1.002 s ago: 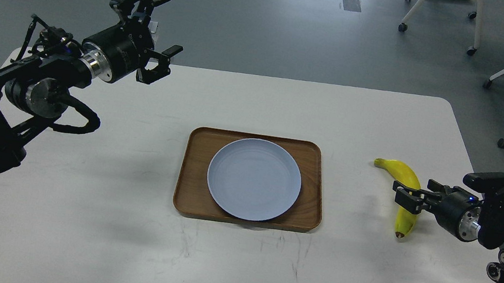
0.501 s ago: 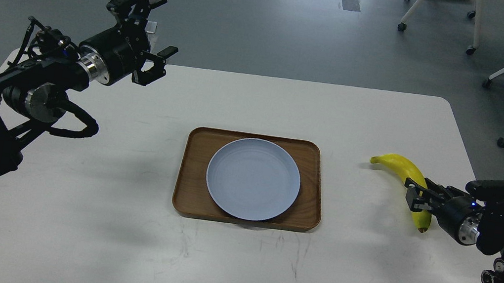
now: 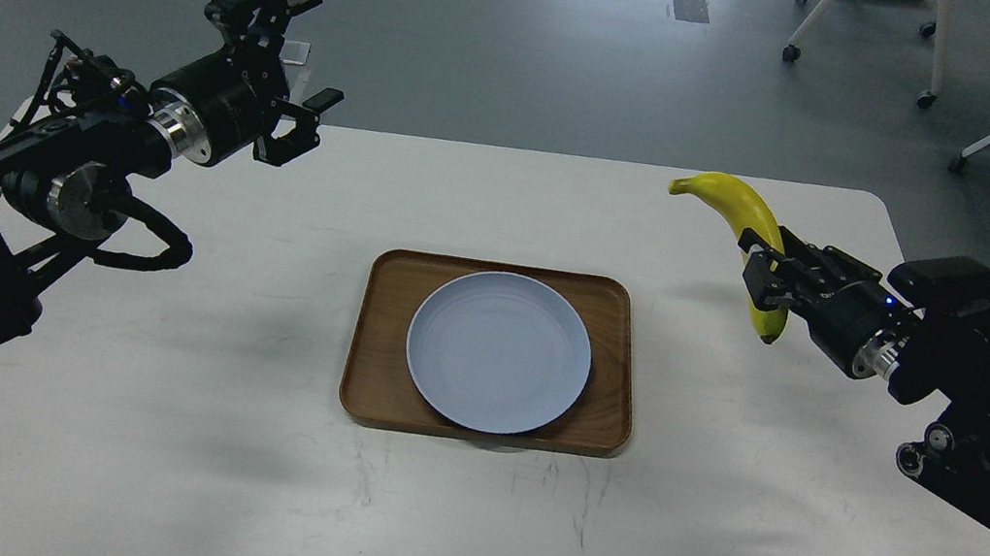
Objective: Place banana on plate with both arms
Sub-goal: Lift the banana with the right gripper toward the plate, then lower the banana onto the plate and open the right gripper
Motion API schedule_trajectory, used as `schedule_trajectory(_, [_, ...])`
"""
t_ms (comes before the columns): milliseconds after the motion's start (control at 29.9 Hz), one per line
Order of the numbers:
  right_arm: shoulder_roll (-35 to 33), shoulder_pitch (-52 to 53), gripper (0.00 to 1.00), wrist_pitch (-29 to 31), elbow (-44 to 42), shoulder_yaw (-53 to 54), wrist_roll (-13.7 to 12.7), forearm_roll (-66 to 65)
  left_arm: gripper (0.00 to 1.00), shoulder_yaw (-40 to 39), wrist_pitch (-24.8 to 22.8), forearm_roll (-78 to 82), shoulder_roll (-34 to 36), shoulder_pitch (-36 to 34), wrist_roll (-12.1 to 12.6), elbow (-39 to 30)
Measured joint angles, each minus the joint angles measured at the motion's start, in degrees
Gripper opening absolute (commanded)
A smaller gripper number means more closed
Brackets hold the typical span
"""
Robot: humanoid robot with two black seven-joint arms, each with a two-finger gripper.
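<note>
Banana (image 3: 740, 212), curved, smooth and bright yellow with a dark lower tip, hangs in the air at the right of the scene, clear of the white desk (image 3: 230, 474). Our right end effector (image 3: 765, 274) is clamped across its lower half, so the stem end arcs up and to the left while the dark tip points down. We judge that this off-centre grip leaves the long stem end free, either for the other arm to take or to lead the way down onto the dish.

Our round, shallow, pale blue-grey plate (image 3: 499, 352) is bare and sits inside a rectangular brown wooden tray (image 3: 613, 374) at the middle of the desk, well apart from the fruit and to its left and nearer to us. The tray's raised edge probably keeps the plate from sliding when something lands on it.

Our left end effector (image 3: 293, 56) hovers high at the far left with its fingers spread apart, holding nothing. It points toward the middle, which suits a handover or a steadying touch.
</note>
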Motion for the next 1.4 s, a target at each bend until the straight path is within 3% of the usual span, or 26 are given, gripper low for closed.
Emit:
schedule_trajectory(301, [3.01, 5.60, 0.05, 0.37, 3.98, -8.05, 2.47, -0.57, 0.98, 0.09, 0.00, 0.04, -0.28, -0.01, 0.00, 0.00])
schedule_trajectory(735, [11.47, 8.17, 0.06, -0.69, 3.16, -14.06, 2.45, -0.80, 0.98, -0.25, -0.02, 0.08, 0.88, -0.06, -0.09, 0.04])
schedule_trajectory(1103, [15.37, 8.84, 0.15, -0.29, -0.29, -18.65, 2.46, -0.70, 0.98, -0.35, -0.02, 0.08, 0.98, 0.00, -0.40, 0.05])
schedule_trajectory(1203, [16.11, 8.66, 0.30, -0.29, -0.93, -18.73, 2.46, -0.54, 0.98, -0.35, -0.02, 0.08, 1.02, 0.00, -1.11, 0.05])
schedule_trajectory(1270, [16.61, 8.47, 0.54, -0.29, -1.04, -18.75, 2.46, -0.46, 0.98, -0.34, -0.02, 0.08, 1.11, 0.00, -1.32, 0.05])
schedule_trajectory(1303, [16.79, 8.39, 0.75, -0.29, -1.08, -18.75, 2.46, -0.38, 0.98, -0.34, -0.02, 0.08, 1.15, 0.00, -1.35, 0.06])
schedule_trajectory(1337, [16.94, 8.31, 0.89, -0.29, -1.09, -18.75, 2.46, -0.31, 0.98, -0.32, -0.02, 0.08, 1.21, 0.00, -1.37, 0.06])
schedule_trajectory(1403, [17.07, 8.23, 0.94, -0.33, -1.06, -18.75, 2.37, -0.03, 0.98, -0.27, -0.02, 0.08, 1.35, 0.00, -1.38, 0.08])
